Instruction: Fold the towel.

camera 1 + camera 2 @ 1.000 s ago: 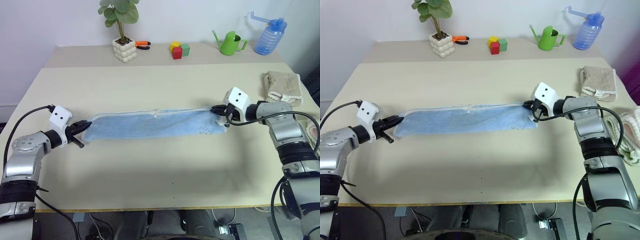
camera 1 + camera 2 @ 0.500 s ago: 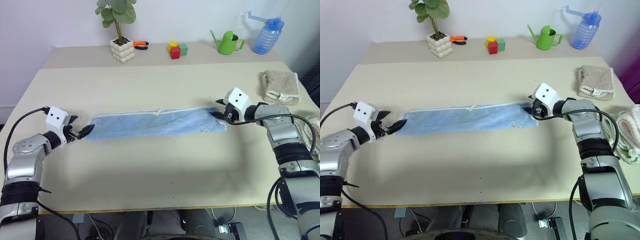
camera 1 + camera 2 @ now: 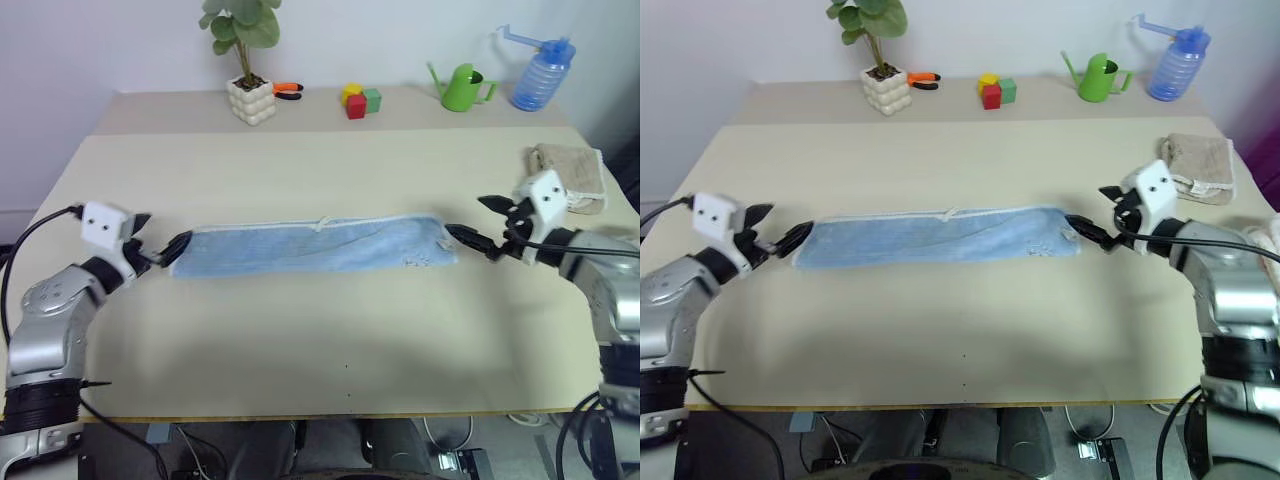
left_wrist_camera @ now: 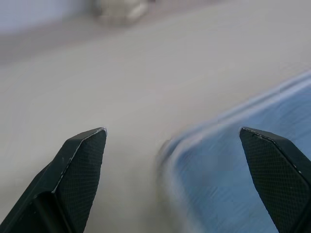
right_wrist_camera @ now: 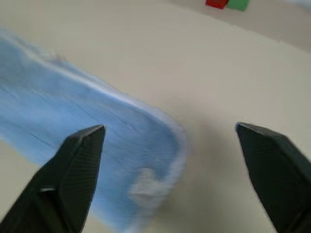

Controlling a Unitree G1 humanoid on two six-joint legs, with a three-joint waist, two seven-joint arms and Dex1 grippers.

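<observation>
The light blue towel (image 3: 312, 246) lies flat on the table (image 3: 330, 340) as a long narrow strip running left to right, with its whitish hem along the far edge. My left gripper (image 3: 163, 240) is open just off the strip's left end, which also shows ahead of the open fingers as the towel (image 4: 228, 174) in the left wrist view. My right gripper (image 3: 478, 222) is open a short way off the right end, holding nothing. In the right wrist view the towel (image 5: 73, 107) lies beyond the spread fingers.
Along the back of the table stand a potted plant (image 3: 247, 60), an orange-handled tool (image 3: 287, 89), coloured blocks (image 3: 358, 100), a green watering can (image 3: 462, 87) and a blue spray bottle (image 3: 540, 70). A folded beige towel (image 3: 570, 175) lies at the right edge.
Both grippers have opened and let go of the towel's ends. The right one has drawn back to the right and rolled; the left one has lifted slightly. The towel stays stretched flat.
</observation>
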